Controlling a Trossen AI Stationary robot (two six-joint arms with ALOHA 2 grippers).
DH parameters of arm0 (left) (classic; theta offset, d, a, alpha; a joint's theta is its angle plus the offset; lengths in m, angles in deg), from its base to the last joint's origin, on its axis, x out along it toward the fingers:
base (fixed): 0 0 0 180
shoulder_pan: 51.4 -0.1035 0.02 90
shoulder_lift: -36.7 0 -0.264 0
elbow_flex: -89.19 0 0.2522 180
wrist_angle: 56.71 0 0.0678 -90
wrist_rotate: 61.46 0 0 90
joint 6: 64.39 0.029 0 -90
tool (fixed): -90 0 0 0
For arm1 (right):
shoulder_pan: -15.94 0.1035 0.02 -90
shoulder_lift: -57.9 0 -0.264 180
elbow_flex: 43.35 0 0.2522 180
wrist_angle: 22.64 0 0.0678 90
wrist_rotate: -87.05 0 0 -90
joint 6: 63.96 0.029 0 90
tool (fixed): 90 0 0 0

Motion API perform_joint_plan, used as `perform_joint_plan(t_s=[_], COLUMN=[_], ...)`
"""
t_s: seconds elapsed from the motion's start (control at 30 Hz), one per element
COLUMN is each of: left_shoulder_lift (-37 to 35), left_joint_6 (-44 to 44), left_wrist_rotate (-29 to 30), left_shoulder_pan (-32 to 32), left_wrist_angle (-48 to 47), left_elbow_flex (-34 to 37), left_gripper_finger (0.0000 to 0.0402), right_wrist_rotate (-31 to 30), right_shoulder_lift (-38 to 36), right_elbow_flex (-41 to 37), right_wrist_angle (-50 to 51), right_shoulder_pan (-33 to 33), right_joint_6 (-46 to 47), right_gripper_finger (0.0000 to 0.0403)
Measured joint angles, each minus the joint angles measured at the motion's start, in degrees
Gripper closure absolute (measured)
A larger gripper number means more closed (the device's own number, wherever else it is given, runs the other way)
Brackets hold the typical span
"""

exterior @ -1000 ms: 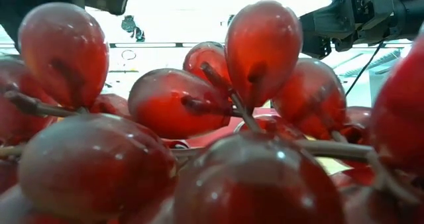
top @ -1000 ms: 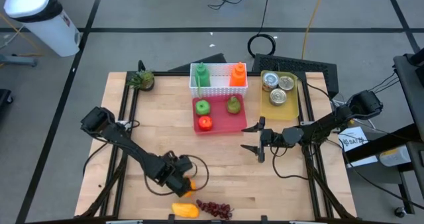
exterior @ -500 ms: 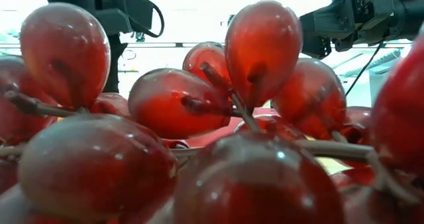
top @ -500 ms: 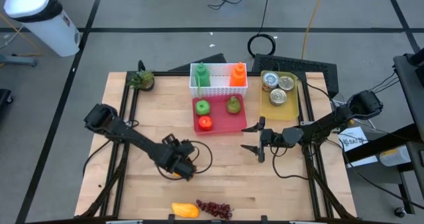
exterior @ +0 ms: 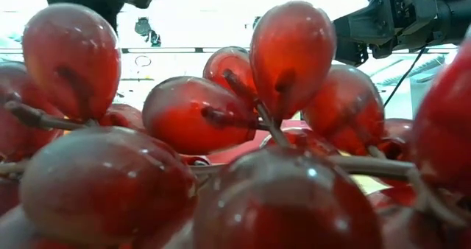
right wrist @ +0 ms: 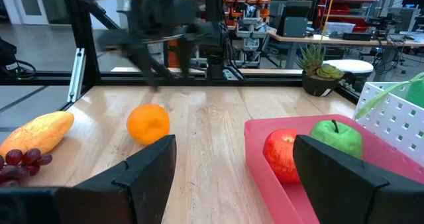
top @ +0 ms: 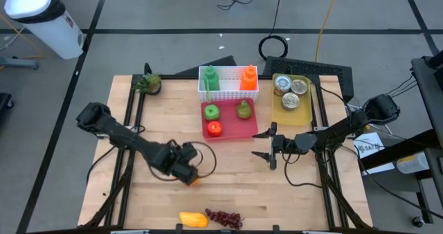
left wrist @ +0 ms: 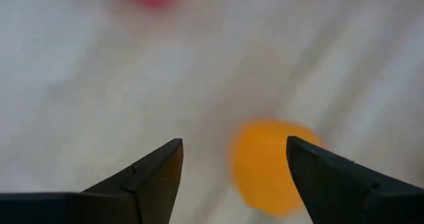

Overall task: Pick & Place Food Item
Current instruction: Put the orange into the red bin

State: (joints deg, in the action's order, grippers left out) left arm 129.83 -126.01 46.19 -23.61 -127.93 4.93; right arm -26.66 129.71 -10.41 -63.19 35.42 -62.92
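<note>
Back centre: basket (top: 228, 92) holding two bottles (top: 210, 78); tray (top: 228, 127) before it
Tray's right: plate (top: 291, 113) bearing cans (top: 290, 101)
Front edge: grapes (top: 224, 218) beside mango (top: 193, 219)
Orange (right wrist: 148, 123): left of tray

Materials, as I see them. Table (top: 291, 192): pale wood, planked, smooth with a soft sheen. Grapes (exterior: 280, 50): glossy translucent red plastic on brown stems. Orange (right wrist: 148, 123): matt, finely dimpled skin. Tray (right wrist: 265, 184): smooth red plastic. Red apple (right wrist: 281, 154) and green apple (right wrist: 336, 138): shiny. Basket (right wrist: 397, 118): white perforated plastic. Cans (top: 289, 93): bright metal tops. My right gripper (right wrist: 235, 177) shows fingers (right wrist: 338, 177) of dark matt plastic.
</note>
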Motion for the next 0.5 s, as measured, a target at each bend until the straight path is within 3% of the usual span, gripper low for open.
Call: perform_joint_plan(t_s=[0.17, 0.23, 0.5], left_shoulder_lift=[1.5, 2.6, 4.5], left_joint_6=[2.4, -0.9, -5.1], left_wrist_rotate=[-4.8, -6.2, -3.0], left_shoulder_pan=[4.9, 5.7, 5.1], left_wrist_angle=[4.0, 4.1, 3.0], left_elbow_flex=[0.0, 0.0, 0.0], left_gripper_finger=[0.0128, 0.0128, 0.0099], right_wrist_rotate=[0.0, 0.0, 0.0], right_shoulder_lift=[0.0, 0.0, 0.0], right_elbow_flex=[0.0, 0.0, 0.0], right_wrist_angle=[0.0, 0.1, 0.7], right_shoulder_pan=[0.0, 0.0, 0.0], right_joint_6=[-0.1, -0.2, 0.0], right_gripper_finger=[0.012, 0.0119, 0.012])
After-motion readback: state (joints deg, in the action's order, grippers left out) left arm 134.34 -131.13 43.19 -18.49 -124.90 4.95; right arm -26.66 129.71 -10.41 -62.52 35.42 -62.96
